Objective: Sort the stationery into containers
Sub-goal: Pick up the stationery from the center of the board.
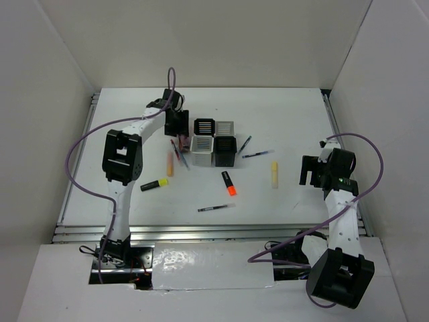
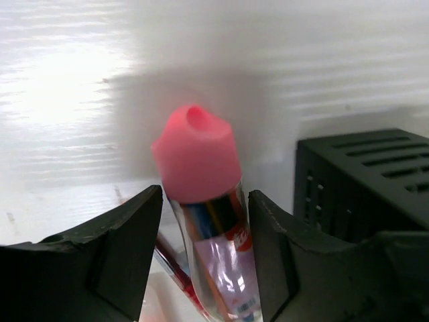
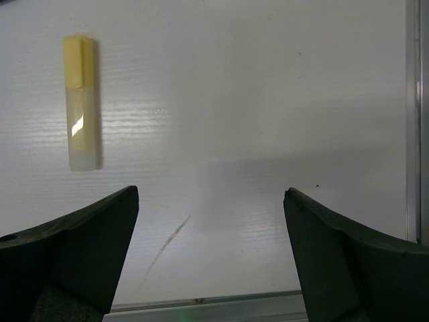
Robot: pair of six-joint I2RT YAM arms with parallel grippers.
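The left gripper [image 2: 204, 201] is closing on the pink highlighter [image 2: 198, 157] just left of the cluster of containers [image 1: 214, 142]. The highlighter's long axis runs out between the fingers and its pink cap points away from the wrist camera, with the lower barrel cut off at the picture's edge. In the left wrist view a black cup [image 2: 362, 181] of the cluster stands just right of the highlighter, and a reddish pen [image 2: 175, 270] lies under it, mostly hidden. From above, slatted bottoms show in three cups; the inside of the near right black one is too dark to read. The right gripper [image 3: 211, 248] is spread wide over the table [image 3: 281, 100], well right of the cluster. The pale yellow highlighter [image 3: 82, 100] lies apart from the fingers, its long axis running toward and away from the arms and its cap at the top of the wrist picture. Nearer than the cluster lie the orange highlighter [image 1: 229, 183], pointing roughly at the cluster, and a thin dark pen [image 1: 216, 208] lying crosswise. Left of the cluster are the peach highlighter [image 1: 169, 163] and, nearer still, the yellow highlighter [image 1: 154, 184]. Two pens [image 1: 257, 154] lie just right of the cluster.
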